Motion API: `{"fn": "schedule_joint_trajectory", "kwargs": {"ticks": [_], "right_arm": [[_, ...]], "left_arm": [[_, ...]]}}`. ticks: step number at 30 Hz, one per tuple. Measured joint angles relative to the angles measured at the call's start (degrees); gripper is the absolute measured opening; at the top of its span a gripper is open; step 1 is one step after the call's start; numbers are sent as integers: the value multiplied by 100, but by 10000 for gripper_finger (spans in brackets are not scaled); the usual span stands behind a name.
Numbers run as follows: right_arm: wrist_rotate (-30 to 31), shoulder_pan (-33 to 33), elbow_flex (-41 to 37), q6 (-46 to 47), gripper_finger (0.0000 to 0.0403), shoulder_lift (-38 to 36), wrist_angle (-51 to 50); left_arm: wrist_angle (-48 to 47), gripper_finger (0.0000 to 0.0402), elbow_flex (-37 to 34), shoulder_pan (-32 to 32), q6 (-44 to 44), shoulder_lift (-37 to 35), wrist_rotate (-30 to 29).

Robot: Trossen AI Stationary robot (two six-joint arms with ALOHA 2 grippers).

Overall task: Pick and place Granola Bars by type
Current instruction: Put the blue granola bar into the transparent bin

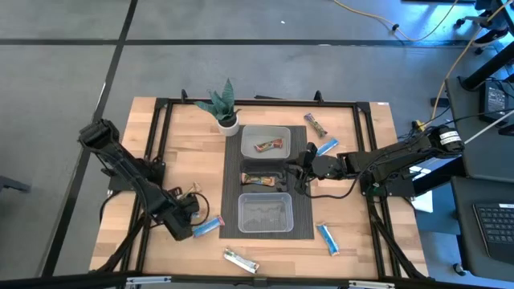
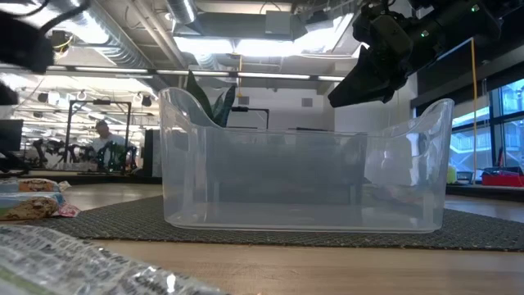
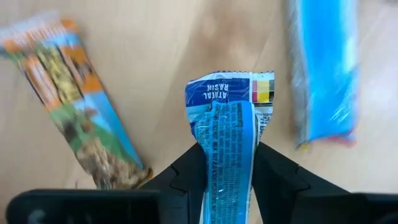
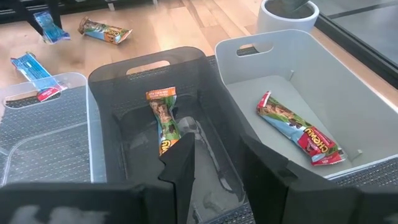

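A silver-white wrapped bar (image 1: 240,260) lies at the surface's front edge, closest to the low camera. Just behind it, toward the front-left corner, the left pincer (image 1: 195,228) is clamped on the end of a blue bar (image 3: 228,149). Another blue bar (image 3: 324,68) and an orange-and-green bar (image 3: 74,99) lie beside it. The right pincer (image 1: 299,171), fingers slightly apart and holding nothing, hovers over the middle bin (image 4: 143,68), which holds one orange-and-green bar (image 4: 163,118). The far bin (image 4: 298,50) holds a red-ended bar (image 4: 298,129); the near bin (image 1: 266,213) is clear plastic.
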Motion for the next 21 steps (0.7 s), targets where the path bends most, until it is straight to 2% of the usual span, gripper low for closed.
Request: {"fn": "schedule_joint_trajectory", "kwargs": {"ticks": [5,13,18,21], "right_arm": [[0,-2,0,-20,127,0,2],[-134,-2,0,-4,127,0,4],[-834,-3,0,-76,127,0,4],[-1223,-1,0,-367,127,0,10]], "left_arm": [[611,104,3,477,739,-615,-687],[2925,104,13,1359,3778,-1391,-1111],[4242,104,19,1872,5197,-1343,-859],[4575,104,29,2172,5533,-1205,-563]]}}
